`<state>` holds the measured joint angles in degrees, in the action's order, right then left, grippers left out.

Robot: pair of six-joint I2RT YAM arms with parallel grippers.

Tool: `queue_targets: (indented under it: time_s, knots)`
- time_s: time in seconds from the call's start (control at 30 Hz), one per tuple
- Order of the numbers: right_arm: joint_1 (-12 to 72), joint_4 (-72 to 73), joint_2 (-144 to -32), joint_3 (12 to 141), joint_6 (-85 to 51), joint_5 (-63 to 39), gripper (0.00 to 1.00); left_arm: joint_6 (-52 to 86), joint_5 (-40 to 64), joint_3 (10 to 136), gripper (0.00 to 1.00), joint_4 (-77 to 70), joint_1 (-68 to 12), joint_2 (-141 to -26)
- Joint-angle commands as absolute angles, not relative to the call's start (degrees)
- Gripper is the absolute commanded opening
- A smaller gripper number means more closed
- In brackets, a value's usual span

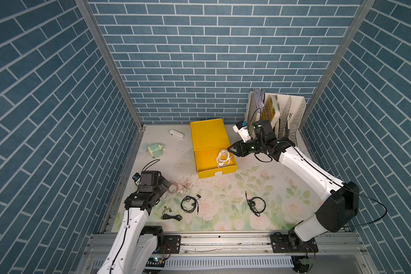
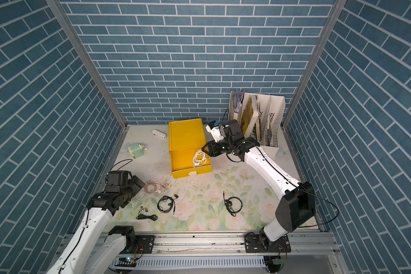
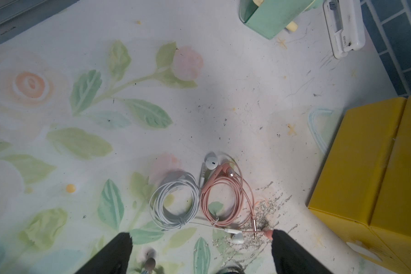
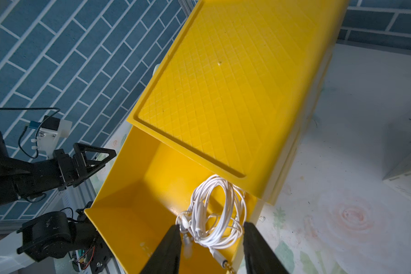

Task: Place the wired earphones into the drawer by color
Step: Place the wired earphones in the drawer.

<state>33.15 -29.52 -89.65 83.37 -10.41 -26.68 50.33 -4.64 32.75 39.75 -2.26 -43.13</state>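
Note:
The yellow cabinet point(image 1: 209, 134) has its top drawer point(image 1: 207, 166) pulled out. A white coil of wired earphones point(image 4: 214, 213) lies at the drawer's right side, seen in both top views point(image 1: 224, 157). My right gripper point(image 4: 211, 226) hovers over it, open, one finger on each side of the coil. My left gripper point(image 3: 201, 239) is open just above the mat, over another white coil point(image 3: 175, 204) and a pink coil point(image 3: 226, 201) lying side by side. Three black earphones point(image 1: 189, 204) point(image 1: 255, 204) point(image 1: 171, 216) lie on the front of the floral mat.
A mint-green sharpener point(image 1: 155, 150) and a white stapler point(image 1: 176, 134) sit at the back left. A white file rack point(image 1: 285, 113) with booklets stands at the back right, behind my right arm. Blue brick walls close in three sides.

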Motion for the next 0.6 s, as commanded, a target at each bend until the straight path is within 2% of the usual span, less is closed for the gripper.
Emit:
queue_targets:
  time_s: [0.0,0.27,0.57]
  knots:
    - [34.53,-33.30,-92.06,86.36,-9.06,-24.44,0.43,49.77,-4.58,32.15,0.96,39.34,-1.85,-42.36]
    - [37.20,-36.94,-96.39,90.33,-9.23,-18.66,0.34,48.90,-3.52,32.21,0.95,39.02,-1.85,-42.16]
    - [39.40,-39.69,-98.99,93.58,-9.63,-14.21,0.32,48.17,-3.43,32.47,0.95,38.94,-1.85,-42.16]
